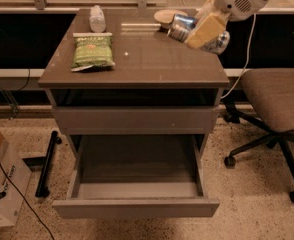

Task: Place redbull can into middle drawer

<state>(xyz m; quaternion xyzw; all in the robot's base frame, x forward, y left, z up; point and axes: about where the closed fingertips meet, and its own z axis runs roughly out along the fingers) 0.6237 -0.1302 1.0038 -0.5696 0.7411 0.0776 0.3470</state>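
The redbull can [180,28], silver and blue, lies tilted on its side in my gripper [203,32], well above the back right of the cabinet top [152,59]. A yellowish finger [209,26] crosses the can's middle, and the gripper is shut on it. The white arm comes in from the top right. The middle drawer [137,206] is pulled out below, at the front of the cabinet, with its dark grey floor bare. The can is above and behind the drawer, to its right.
A green snack bag [92,51] and a clear plastic bottle [97,18] are on the cabinet top at the left. A small round dish [167,15] sits behind the can. An office chair [277,94] stands to the right. A cardboard box [2,184] and cables are on the floor at the left.
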